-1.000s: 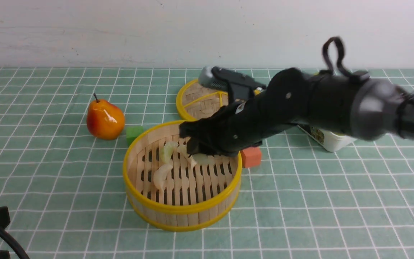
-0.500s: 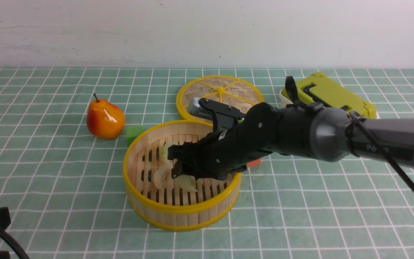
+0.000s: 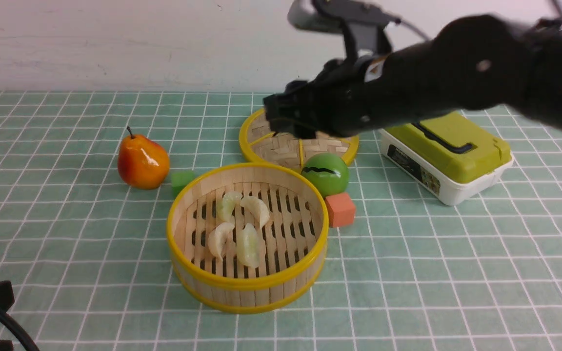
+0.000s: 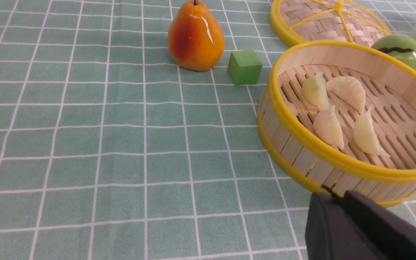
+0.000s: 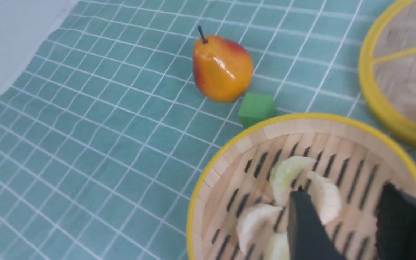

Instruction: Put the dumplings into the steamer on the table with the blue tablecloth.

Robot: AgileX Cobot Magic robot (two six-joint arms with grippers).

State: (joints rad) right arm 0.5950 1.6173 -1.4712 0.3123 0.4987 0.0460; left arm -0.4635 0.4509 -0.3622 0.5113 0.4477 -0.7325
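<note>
Can see four small crescent-shaped dumplings, pale cream to yellowish, resting inside the round bamboo steamer with yellow rims, on its slatted wooden floor. Can make out pleated edges and waxy, translucent skins. Just beyond, can find a smooth green cube, a glossy orange-red pear farther left, a black-marked green ball, a matte orange block to the right, and a flat woven yellow-rimmed lid at the far side. Under everything, a bench covered in teal, white-gridded cloth. In the front view, can see the orange block and the whole white plastic box with lime-green lid; in the left wrist view, no orange block and only a corner of that box. Reaching in from the right, raised above the steamer: right claw, released, with fingers apart. Low at near left: left claw, clenched.
</note>
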